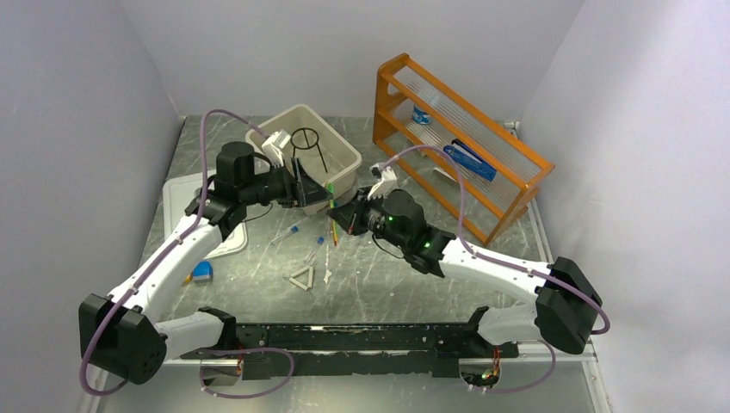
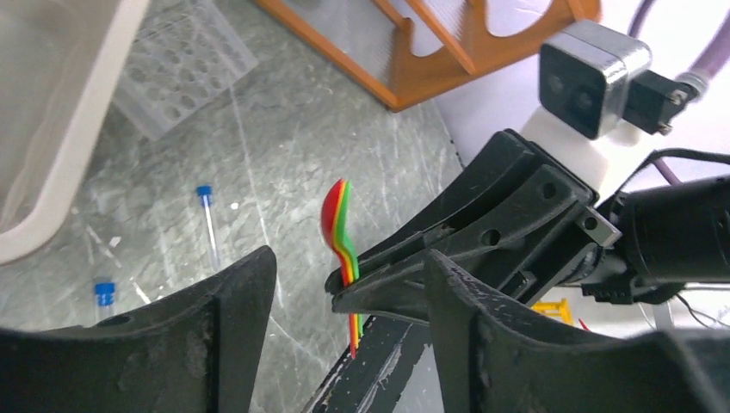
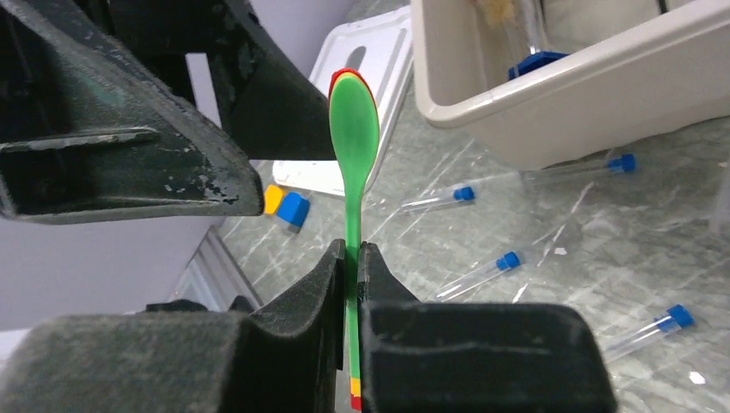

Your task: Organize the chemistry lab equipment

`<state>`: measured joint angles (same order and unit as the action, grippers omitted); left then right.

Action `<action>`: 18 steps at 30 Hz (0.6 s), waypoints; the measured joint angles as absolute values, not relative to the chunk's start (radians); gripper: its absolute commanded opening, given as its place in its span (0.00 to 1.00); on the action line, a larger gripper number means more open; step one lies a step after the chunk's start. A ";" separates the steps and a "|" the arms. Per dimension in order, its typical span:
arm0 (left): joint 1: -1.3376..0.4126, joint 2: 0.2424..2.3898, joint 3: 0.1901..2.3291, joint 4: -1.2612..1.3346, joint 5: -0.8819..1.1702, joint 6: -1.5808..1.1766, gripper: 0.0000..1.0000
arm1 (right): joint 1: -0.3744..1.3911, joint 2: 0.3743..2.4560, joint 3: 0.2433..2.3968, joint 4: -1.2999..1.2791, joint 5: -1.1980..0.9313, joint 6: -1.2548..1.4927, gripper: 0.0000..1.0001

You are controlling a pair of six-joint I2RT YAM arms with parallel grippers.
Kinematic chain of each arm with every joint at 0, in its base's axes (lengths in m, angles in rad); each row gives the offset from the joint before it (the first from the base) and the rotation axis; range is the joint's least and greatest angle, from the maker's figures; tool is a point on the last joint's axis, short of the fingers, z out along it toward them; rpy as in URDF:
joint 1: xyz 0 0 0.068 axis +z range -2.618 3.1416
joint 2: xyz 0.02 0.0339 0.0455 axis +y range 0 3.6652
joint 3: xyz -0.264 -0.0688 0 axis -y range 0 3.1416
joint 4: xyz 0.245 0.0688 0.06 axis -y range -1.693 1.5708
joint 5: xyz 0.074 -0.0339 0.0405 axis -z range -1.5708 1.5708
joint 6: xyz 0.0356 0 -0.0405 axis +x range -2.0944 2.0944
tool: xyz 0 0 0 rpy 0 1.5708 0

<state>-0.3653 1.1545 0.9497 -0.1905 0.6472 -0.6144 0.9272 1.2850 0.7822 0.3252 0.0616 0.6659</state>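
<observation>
A stack of thin plastic spoons [image 3: 354, 129], green over yellow and red, stands upright with my right gripper [image 3: 353, 249] shut on its handle. From above, the spoons [image 1: 330, 191] hang over the table between the two arms. My left gripper [image 2: 349, 258] is open, and the spoons [image 2: 338, 225] show in the gap just beyond its tips, untouched. The left gripper's fingers [image 3: 129, 172] stand close beside the spoon bowl. Clear blue-capped test tubes [image 3: 482, 268] lie loose on the table. A black wire ring stand [image 1: 307, 142] sits in the beige bin [image 1: 344, 159].
An orange wooden shelf rack [image 1: 456, 142] stands at the back right. A clear tube rack [image 2: 185, 69] lies by the bin. A white lid [image 1: 185, 194] lies at the left, with orange and blue blocks [image 1: 200, 274] near it. A white triangle [image 1: 303, 277] lies mid-table.
</observation>
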 measured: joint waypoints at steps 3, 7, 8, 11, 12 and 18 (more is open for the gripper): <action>-0.365 1.162 0.939 -0.142 0.696 -0.625 0.53 | 0.921 1.285 0.782 0.343 0.021 0.672 0.03; -0.365 1.163 0.919 -0.109 0.715 -0.635 0.44 | 0.912 1.285 0.783 0.356 -0.022 0.674 0.03; -0.365 1.163 0.915 -0.106 0.716 -0.636 0.42 | 0.911 1.285 0.783 0.358 -0.033 0.674 0.03; -0.365 1.165 0.898 -0.088 0.728 -0.644 0.38 | 0.910 1.288 0.787 0.361 -0.054 0.674 0.03; -0.365 1.165 0.888 -0.076 0.734 -0.648 0.36 | 0.910 1.290 0.789 0.361 -0.058 0.674 0.03; -0.365 1.169 0.861 -0.040 0.767 -0.662 0.13 | 0.909 1.309 0.809 0.363 -0.073 0.678 0.14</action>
<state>-0.3653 1.1690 0.8612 -0.0399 0.7670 -0.6621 0.9089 1.3087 0.8089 0.3630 -0.0727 0.6781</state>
